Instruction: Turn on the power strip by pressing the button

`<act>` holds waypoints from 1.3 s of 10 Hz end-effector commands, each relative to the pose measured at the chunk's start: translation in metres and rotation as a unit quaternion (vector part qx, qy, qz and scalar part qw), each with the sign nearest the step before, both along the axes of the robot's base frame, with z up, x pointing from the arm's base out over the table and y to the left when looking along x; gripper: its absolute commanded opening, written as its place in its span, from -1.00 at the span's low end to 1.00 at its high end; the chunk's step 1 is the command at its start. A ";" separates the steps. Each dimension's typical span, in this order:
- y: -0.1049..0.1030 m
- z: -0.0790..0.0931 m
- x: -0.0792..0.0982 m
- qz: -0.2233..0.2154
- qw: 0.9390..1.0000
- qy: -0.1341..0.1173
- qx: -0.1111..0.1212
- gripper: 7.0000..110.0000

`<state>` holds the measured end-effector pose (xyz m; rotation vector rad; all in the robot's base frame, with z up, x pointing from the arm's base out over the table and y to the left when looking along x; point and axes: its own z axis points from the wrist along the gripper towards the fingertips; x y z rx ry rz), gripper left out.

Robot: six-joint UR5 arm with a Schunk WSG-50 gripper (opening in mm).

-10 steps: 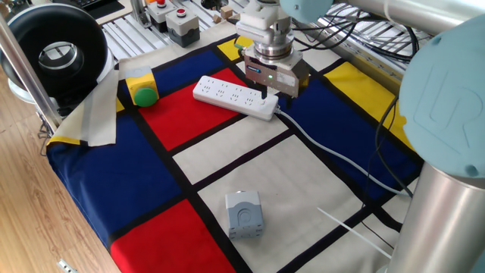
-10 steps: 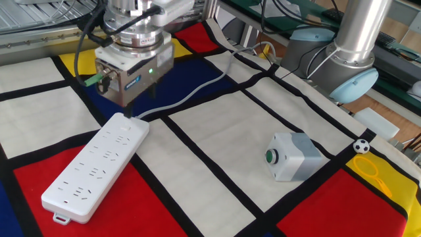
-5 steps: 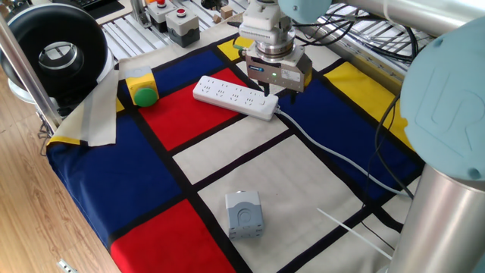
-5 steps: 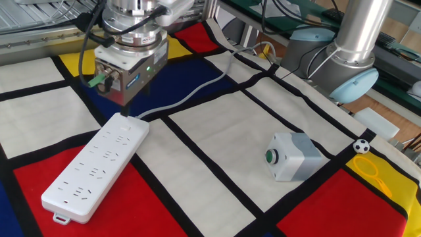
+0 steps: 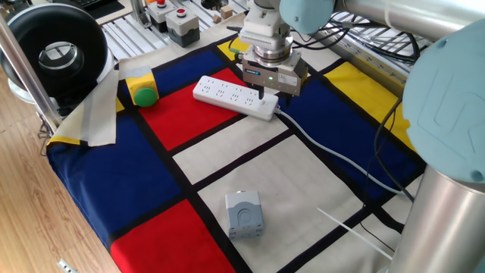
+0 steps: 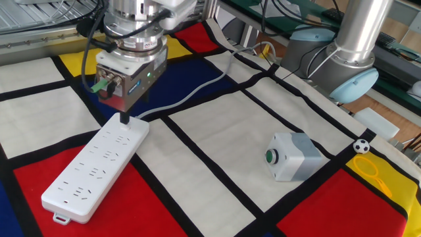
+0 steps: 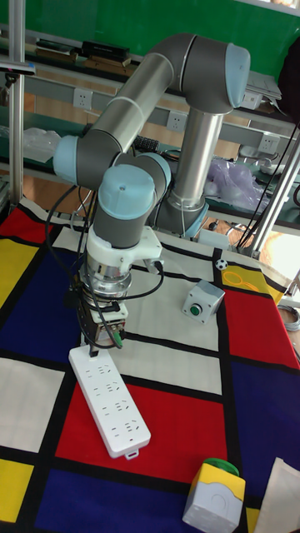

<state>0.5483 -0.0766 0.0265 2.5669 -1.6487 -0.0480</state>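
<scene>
The white power strip (image 5: 233,96) (image 6: 97,166) (image 7: 111,400) lies flat on the red and white squares of the cloth. Its thin white cable (image 5: 333,154) (image 6: 191,95) runs off from the end nearest the arm. My gripper (image 5: 263,94) (image 6: 125,118) (image 7: 94,341) hangs straight down over that cable end. Its dark fingers are apart, and one of them is just over the strip's top face there. The button is too small to make out and lies under or right beside that finger.
A grey box with a small green button (image 6: 293,156) (image 5: 244,212) (image 7: 202,300) stands apart from the strip. A green dome button in yellow housing (image 5: 142,92) (image 7: 212,491) sits beyond the strip's other end. Grey boxes with red buttons (image 5: 182,23) stand off the cloth's far edge.
The gripper shifted a little along the strip's cable end and came down slightly, so one finger is now just over the strip. The strip has not moved.
</scene>
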 end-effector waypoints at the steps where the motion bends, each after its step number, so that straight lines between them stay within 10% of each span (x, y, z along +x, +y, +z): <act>1: -0.003 -0.001 -0.001 0.008 1.000 0.000 0.002 0.15; 13: -0.002 -0.006 -0.004 0.003 1.000 0.004 0.012 0.15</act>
